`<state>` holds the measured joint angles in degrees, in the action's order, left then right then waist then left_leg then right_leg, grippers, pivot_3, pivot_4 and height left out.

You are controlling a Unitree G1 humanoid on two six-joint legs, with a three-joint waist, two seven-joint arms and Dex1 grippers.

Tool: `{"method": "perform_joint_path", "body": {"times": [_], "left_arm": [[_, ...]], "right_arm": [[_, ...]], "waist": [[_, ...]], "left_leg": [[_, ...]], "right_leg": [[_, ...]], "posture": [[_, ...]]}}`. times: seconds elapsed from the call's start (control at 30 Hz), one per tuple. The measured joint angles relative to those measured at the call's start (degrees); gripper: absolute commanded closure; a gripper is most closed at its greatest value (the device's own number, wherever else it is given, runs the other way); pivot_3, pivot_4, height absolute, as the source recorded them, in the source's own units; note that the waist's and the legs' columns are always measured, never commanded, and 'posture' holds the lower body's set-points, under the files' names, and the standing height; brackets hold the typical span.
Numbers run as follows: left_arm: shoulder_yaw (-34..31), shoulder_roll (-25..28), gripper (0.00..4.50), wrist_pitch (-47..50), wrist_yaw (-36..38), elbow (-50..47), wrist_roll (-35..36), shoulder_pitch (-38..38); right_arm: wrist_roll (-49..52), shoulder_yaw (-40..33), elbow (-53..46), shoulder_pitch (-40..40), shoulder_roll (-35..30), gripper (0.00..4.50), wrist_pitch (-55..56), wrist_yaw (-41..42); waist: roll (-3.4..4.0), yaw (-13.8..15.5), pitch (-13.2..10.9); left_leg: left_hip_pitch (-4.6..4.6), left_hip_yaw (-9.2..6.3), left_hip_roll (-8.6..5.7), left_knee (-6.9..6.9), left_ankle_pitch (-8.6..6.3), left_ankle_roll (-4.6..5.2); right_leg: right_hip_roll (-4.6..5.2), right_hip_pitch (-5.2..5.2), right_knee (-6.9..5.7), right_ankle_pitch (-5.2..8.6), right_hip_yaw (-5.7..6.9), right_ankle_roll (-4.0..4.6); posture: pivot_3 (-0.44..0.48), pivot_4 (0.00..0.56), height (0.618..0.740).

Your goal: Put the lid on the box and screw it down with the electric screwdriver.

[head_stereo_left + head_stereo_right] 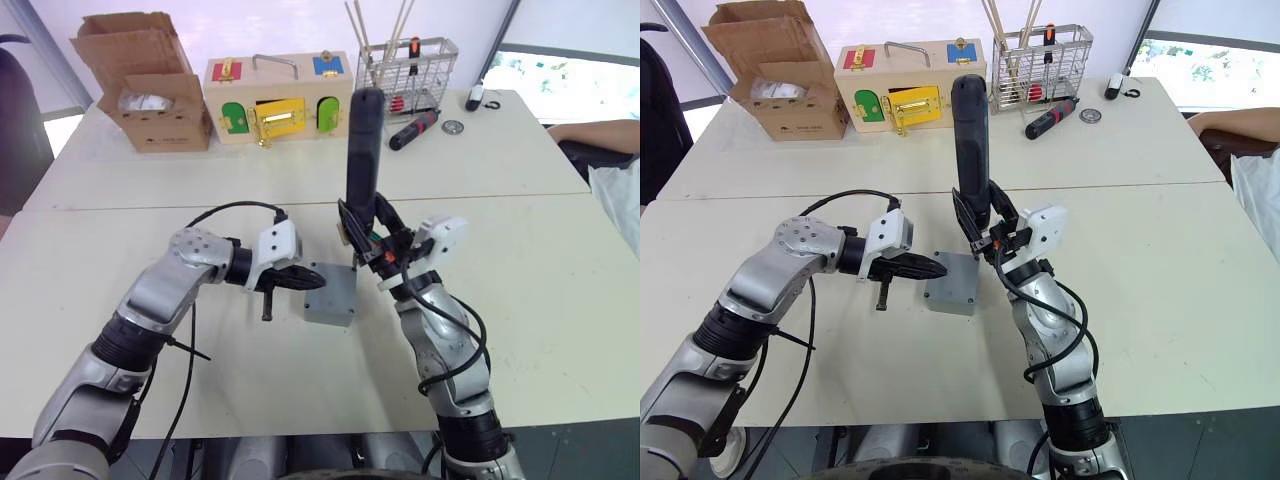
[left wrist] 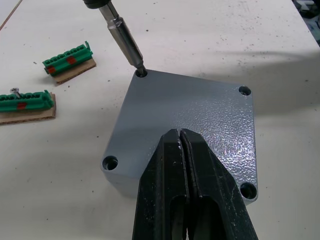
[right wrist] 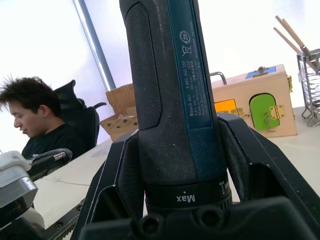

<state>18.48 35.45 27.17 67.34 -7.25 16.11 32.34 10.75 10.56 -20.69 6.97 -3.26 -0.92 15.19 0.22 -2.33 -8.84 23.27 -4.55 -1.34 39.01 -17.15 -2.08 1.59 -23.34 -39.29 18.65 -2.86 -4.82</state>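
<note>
A robotics lab: white tables [image 1: 560, 300], latch box [image 1: 277, 98], tool basket [image 1: 408, 70], seated person [image 3: 35, 117].

- Two silver-grey metallic arms, rounded shells, darker black ribbed sections near the elbows.
- Black joint rings between segments; small dark screw dots on the left arm's forearm shell.
- White boxy wrist modules on both arms, just behind the grippers.
- Left gripper [image 2: 182, 137]: two black glossy fingers [image 2: 165, 170], long and tapered, ribbed inner slots near the base.
- Right gripper [image 3: 185, 165]: broad black matte fingers [image 3: 260, 165], angular, bolted base with round screw recesses.
- Loose black cables looping over both forearms; one arcs above the left wrist, another coils beside the right forearm.
- Green and red terminal blocks on the table behind the right gripper.
</note>
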Motion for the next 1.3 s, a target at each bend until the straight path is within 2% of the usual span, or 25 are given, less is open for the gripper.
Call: {"method": "perform_joint_path", "body": {"times": [0.3,0.47,0.6,1.1,1.17,1.3], "left_arm": [[0.1,0.0,4.5,-0.5,0.5,0.4,-0.7,0.0],[0.9,0.0,4.5,-1.9,1.2,0.7,-1.9,0.0],[1.1,0.1,4.5,-2.9,1.3,1.0,-2.2,-0.2],[1.6,0.1,4.5,-4.0,1.4,1.5,-3.2,-0.7],[1.7,0.1,4.5,-4.0,1.4,1.6,-3.2,-0.8],[2.5,0.1,4.5,-3.9,1.4,1.6,-3.5,-1.1]], "right_arm": [[-3.4,2.1,-3.6,-4.1,-2.4,2.51,1.6,0.3],[-7.4,5.1,-3.6,-4.8,-4.7,2.51,2.8,1.6],[-6.9,4.4,-3.5,-6.2,-2.4,2.51,2.4,0.3],[-5.2,3.5,-5.7,-8.8,-3.3,2.51,0.7,0.6],[-4.9,3.5,-5.9,-8.8,-4.0,2.51,-0.2,1.0],[-4.8,3.4,-6.2,-8.8,-4.7,2.51,-2.0,1.3]], "waist": [[-0.03,0.0,0.0],[-0.09,0.1,0.1],[-0.23,0.2,0.2],[-0.52,0.3,1.0],[-0.63,0.3,1.2],[-0.6,0.3,1.3]], "left_leg": [[-0.27,-0.01,0.0,-0.01,-0.15,0.27],[-1.01,-0.02,-0.01,-0.22,-0.23,0.39],[-1.02,-0.07,0.0,-0.22,-0.22,0.39],[-1.18,-0.11,0.0,-0.29,-0.23,0.39],[-1.46,-0.1,0.0,-0.46,-0.23,0.39],[-2.8,-0.1,0.03,-1.14,-0.26,0.43]], "right_leg": [[-0.01,0.28,0.01,0.0,0.0,0.0],[-0.02,1.01,0.13,0.04,0.0,-0.01],[-0.03,1.01,0.13,0.04,0.0,-0.01],[-0.03,1.14,0.14,0.05,0.01,-0.01],[-0.02,1.38,0.25,0.05,0.0,0.0],[-0.04,2.73,1.09,0.14,0.0,0.07]], "posture": [[0.0,0.15,0.74],[0.0,0.15,0.74],[0.0,0.15,0.74],[0.0,0.15,0.74],[0.0,0.15,0.74],[0.0,0.15,0.74]]}}
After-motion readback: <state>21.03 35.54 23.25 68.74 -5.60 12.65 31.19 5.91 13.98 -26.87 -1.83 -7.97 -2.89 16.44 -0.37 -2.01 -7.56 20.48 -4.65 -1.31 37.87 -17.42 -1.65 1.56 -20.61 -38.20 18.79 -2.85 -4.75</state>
